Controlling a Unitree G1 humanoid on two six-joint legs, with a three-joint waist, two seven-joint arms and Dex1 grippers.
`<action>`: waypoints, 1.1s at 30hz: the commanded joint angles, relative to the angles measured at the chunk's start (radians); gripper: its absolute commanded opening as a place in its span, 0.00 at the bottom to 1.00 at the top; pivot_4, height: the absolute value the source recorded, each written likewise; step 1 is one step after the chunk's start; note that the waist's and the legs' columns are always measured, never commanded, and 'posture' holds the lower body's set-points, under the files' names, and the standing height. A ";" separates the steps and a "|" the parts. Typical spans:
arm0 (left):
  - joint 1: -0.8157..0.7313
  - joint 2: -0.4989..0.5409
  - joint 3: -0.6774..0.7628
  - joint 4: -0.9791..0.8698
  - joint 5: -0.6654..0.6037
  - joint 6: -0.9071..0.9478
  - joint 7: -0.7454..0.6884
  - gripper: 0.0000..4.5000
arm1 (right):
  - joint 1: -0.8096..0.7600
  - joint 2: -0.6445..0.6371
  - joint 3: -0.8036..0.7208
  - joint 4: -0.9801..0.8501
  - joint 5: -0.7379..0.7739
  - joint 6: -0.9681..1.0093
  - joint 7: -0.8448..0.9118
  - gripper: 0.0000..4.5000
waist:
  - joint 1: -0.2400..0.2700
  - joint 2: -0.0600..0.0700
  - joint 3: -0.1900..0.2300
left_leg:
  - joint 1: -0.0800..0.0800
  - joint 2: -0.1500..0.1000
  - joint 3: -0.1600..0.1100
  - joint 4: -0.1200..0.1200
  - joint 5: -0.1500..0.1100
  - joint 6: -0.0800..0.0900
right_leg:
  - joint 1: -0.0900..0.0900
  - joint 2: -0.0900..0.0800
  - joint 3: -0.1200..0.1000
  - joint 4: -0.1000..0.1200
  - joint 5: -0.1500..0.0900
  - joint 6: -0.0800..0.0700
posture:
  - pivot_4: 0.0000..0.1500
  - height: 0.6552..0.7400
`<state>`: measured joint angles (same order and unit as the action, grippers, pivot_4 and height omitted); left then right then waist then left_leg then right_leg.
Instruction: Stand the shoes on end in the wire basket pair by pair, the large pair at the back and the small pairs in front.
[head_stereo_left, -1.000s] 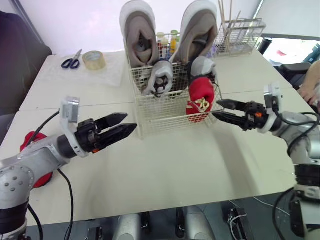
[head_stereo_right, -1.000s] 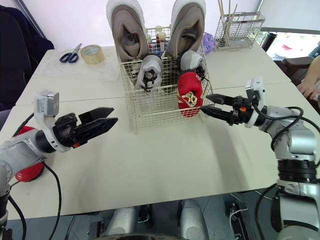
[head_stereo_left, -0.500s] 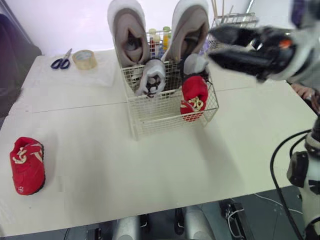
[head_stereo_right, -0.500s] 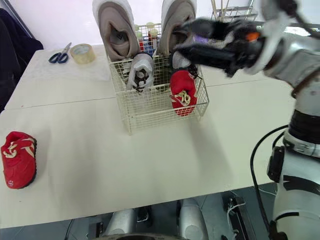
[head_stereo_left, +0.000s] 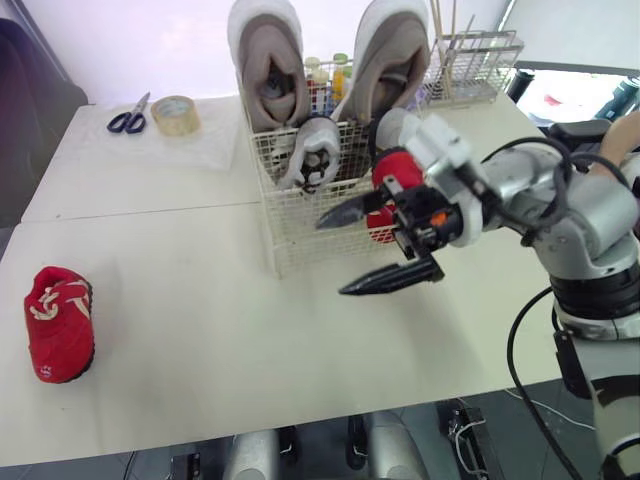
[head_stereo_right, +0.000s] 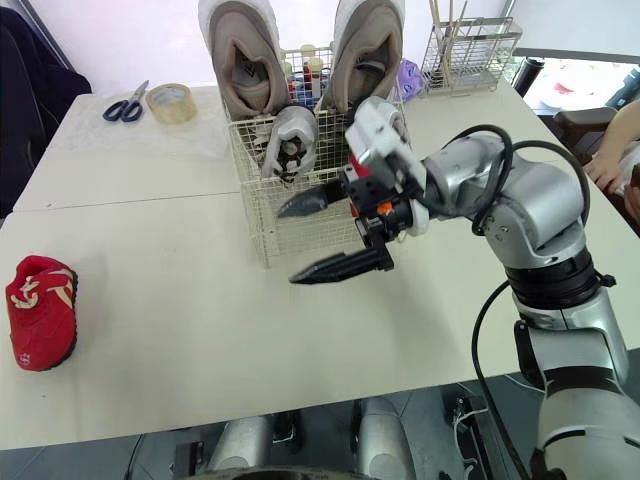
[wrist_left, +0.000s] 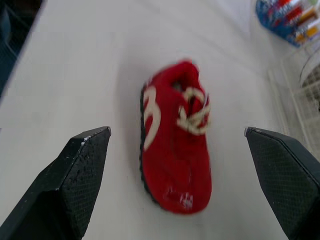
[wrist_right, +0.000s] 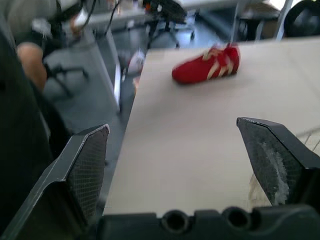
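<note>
Task nearly done: the basket (head_stereo_left: 330, 215) holds the large pair (head_stereo_left: 268, 70) at its back, grey pair (head_stereo_left: 312, 150) and one red shoe (head_stereo_left: 390, 165) in front; the other red shoe (head_stereo_left: 58, 322) lies on the desk (head_stereo_left: 200, 330) well left of the basket, under the left gripper (wrist_left: 175, 131), fingers spread and empty, as are those of the right gripper (head_stereo_left: 331, 258) just before the basket.

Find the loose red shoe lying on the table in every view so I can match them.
Left eye view: loose red shoe on the table, left side, near the front edge.
Right eye view: same place, far left.
Left wrist view: flat on the table, framed by the open left gripper.
Right wrist view: far across the table, beyond the open right gripper.
Shared landmark: the wire basket, right of the shoe.
</note>
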<state>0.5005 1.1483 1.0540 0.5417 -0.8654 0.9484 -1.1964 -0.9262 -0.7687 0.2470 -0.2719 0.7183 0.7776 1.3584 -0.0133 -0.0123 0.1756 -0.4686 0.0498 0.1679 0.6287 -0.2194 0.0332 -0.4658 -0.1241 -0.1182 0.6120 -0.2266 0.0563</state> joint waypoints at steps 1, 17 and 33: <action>-0.070 -0.024 -0.097 0.033 0.046 -0.035 -0.035 1.00 | 0.019 -0.037 0.033 -0.055 -0.068 -0.057 0.052 0.99 | -0.001 -0.001 -0.001 | 0.000 0.000 0.000 0.000 0.000 -0.001 | -0.001 0.000 0.000 0.000 0.000 0.000 | 1.00 1.00; -0.405 -0.151 -0.334 0.123 0.148 -0.075 0.027 1.00 | 0.053 -0.073 0.010 -0.105 -0.097 0.049 -0.034 0.99 | -0.020 0.000 -0.002 | 0.007 0.001 0.001 0.002 0.002 -0.003 | 0.000 -0.003 -0.004 0.008 0.001 0.000 | 1.00 1.00; -0.362 -0.248 -0.257 -0.125 0.071 0.075 0.242 0.88 | 0.081 0.004 0.000 -0.114 -0.107 0.065 -0.149 1.00 | -0.004 0.000 -0.004 | 0.008 0.001 0.001 0.011 0.001 -0.001 | 0.002 -0.005 -0.005 0.016 0.001 0.000 | 1.00 1.00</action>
<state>0.1415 0.8860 0.8153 0.3707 -0.8230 1.0324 -0.9613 -0.8296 -0.7722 0.2689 -0.3703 0.6108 0.8582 1.2164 -0.0169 -0.0122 0.1720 -0.4606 0.0510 0.1688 0.6404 -0.2185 0.0326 -0.4637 -0.1286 -0.1236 0.6289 -0.2260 0.0563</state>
